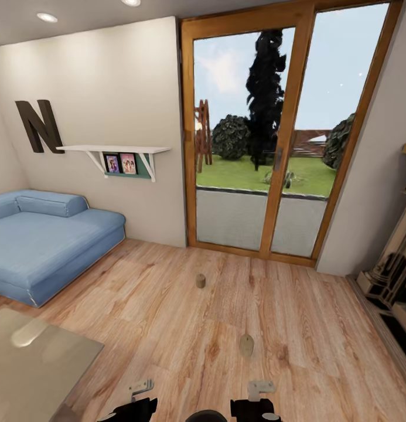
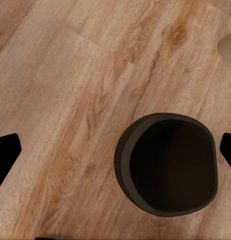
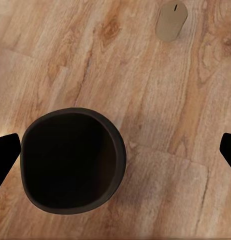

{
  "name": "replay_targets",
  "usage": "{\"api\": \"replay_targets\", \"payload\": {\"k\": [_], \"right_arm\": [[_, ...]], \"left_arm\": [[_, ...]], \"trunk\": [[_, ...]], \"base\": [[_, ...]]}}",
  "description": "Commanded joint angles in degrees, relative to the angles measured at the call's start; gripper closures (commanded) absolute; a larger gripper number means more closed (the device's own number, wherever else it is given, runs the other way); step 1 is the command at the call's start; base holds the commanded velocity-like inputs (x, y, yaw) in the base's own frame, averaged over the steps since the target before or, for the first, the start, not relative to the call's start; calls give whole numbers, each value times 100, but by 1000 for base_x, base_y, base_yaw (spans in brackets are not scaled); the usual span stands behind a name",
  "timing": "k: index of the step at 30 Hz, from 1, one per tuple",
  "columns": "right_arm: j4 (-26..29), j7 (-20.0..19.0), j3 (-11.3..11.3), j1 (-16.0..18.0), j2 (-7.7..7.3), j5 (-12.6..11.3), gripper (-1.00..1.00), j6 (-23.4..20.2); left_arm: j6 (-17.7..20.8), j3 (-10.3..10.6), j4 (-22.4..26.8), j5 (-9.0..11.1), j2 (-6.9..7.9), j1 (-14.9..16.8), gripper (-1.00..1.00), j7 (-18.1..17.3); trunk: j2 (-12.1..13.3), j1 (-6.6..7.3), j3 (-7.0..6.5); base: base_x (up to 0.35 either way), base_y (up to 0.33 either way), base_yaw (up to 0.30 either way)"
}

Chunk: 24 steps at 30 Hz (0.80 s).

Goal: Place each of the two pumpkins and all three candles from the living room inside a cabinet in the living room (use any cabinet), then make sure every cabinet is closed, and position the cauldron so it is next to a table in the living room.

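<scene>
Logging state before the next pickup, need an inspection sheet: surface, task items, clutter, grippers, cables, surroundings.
Surface: wood plank floor, bare boards around the items.
Job's things: two candles on the floor, both upright; cauldron on the floor between the arms, inside looks dark.
Clutter: nothing seen.
Grippers: left gripper and right gripper both open, holding nothing.
Cables: nothing seen.
Surroundings: blue sofa, glass table, wall shelf with photos, glass patio door.

black arm housings w/ pale grey brackets on top; black fingers (image 2: pixel 5 155) w/ blunt tips.
</scene>
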<state>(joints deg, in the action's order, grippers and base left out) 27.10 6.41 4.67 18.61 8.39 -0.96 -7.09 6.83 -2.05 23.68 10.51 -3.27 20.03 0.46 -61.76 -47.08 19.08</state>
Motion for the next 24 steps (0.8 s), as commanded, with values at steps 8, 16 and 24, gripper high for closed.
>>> {"api": "replay_targets", "payload": {"k": [8,16,24], "right_arm": [[-112,44,43,2,-4,-10,-100,-4],[-142,44,43,2,-4,-10,-100,4],[-194,39,43,2,-4,-10,-100,14]], "left_arm": [[30,-11,-2,24,-41,1,-100,7],[-3,-6,-197,12,-47,1,-100,7],[-6,-6,-206,9,-77,1,-100,7]], "trunk": [[-327,-177,151],[-648,-353,295],[-969,-528,438]], "base": [[0,0,0],[0,0,0],[0,0,0]]}}
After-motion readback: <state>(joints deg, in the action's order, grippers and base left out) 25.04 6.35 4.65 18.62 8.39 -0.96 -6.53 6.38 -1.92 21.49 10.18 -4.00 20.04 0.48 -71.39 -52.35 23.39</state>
